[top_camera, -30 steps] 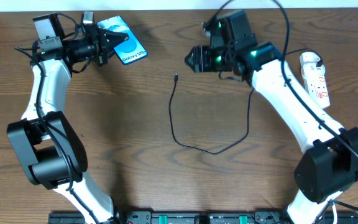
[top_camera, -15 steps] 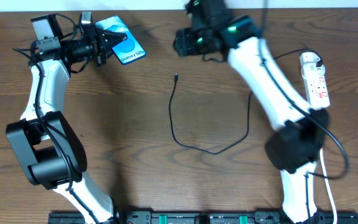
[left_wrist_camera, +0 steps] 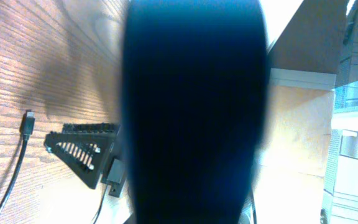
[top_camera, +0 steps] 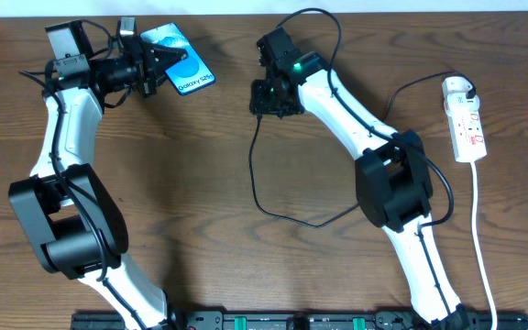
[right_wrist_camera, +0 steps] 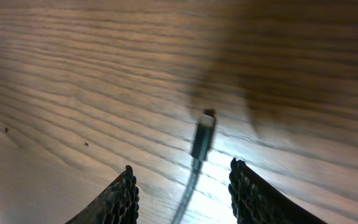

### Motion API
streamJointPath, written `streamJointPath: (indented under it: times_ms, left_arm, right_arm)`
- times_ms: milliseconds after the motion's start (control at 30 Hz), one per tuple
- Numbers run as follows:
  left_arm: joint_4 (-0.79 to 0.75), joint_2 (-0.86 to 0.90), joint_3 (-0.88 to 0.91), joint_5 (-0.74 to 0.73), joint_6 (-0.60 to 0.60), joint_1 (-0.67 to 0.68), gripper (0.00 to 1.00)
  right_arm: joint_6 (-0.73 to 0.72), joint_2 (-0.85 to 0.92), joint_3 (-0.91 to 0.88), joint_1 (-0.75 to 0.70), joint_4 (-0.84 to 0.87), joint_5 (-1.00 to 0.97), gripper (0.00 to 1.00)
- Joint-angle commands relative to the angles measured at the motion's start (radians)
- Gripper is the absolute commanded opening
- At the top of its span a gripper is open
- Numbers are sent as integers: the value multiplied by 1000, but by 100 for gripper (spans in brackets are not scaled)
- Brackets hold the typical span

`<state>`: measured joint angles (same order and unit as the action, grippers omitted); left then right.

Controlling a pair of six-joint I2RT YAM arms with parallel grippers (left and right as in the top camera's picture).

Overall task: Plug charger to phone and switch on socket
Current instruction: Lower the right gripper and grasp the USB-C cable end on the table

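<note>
The phone (top_camera: 183, 66), with a blue screen and "Galaxy" text, is held off the table at the back left by my left gripper (top_camera: 159, 66), which is shut on its edge. In the left wrist view the phone (left_wrist_camera: 194, 112) is a dark blur filling the middle. The charger cable (top_camera: 251, 170) lies looped on the table. Its connector tip (right_wrist_camera: 204, 132) lies just ahead of my open right gripper (right_wrist_camera: 182, 190), between the finger lines. In the overhead view my right gripper (top_camera: 269, 97) hovers over that tip. The tip also shows in the left wrist view (left_wrist_camera: 27, 122). The socket strip (top_camera: 467, 121) lies at the far right.
The charger's white plug head (top_camera: 457, 89) sits in the strip's back end. The strip's white cord (top_camera: 480, 229) runs down toward the front edge. The cable loop reaches the table's middle (top_camera: 310, 223). My right arm stretches across the right half.
My right arm has swung left and down from the back right until its gripper is over the cable's connector tip. The left arm and the phone have not moved.
</note>
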<state>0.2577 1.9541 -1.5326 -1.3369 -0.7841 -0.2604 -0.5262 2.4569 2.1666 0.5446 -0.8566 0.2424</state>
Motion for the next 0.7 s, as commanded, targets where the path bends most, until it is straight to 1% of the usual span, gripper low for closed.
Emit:
streamJointPath:
  times_ms: [0,67,267,533,667]
  left_arm:
    - [-5,-7,-3,-40,21,-5,7]
    - [-5,-7,-3,-40,21,-5,7]
    - [-5,-7,-3,-40,21,-2,7]
    - [-5,-7,-3,-40,21,-2,7]
    - [-2,-7,-3,-40,21,-2,7]
  right_arm:
    - [-24,44,11,26,22,-8,46]
    - [-24,49,10,27,27,-8,46]
    - [-47,49,0,32,37,-43,42]
    - [-66,50,-20,72,61,-137,41]
    - [-92,50,-21,91,60,-188,38]
